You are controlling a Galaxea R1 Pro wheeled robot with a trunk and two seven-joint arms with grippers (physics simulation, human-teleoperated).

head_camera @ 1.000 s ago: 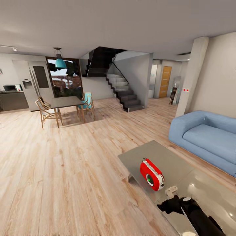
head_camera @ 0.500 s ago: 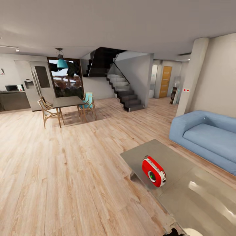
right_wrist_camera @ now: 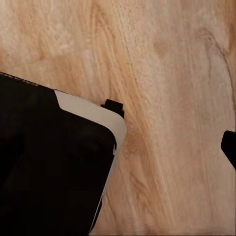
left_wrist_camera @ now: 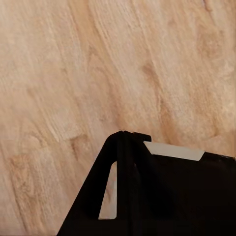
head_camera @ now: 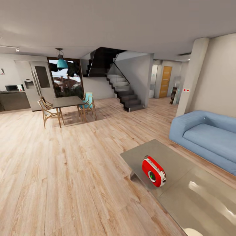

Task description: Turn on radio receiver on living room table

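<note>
the radio receiver point(head_camera: 153, 171) stands upright on the far-left part of the glossy grey bench point(head_camera: 183, 177), right of the plank floor point(head_camera: 65, 170), with the blue sofa point(head_camera: 206, 137) beyond. whether either hand is clenched or released, i cannot tell.

**Surfaces and finishes across the living room**

The floor point(head_camera: 65, 170) is showing light wood planks with clear grain and a soft satin sheen; the same grained wood is showing in both wrist views point(left_wrist_camera: 98, 73). The table point(head_camera: 203, 196) is presenting a smooth grey top, glossy enough to be throwing bright reflections at its near end. The radio receiver point(head_camera: 153, 171) is looking like shiny red plastic with white trim. The sofa point(head_camera: 206, 137) is reading as matt blue cloth. The dining chairs point(head_camera: 47, 111) are showing pale wooden frames. The staircase point(head_camera: 126, 95) is appearing dark and matt.
</note>
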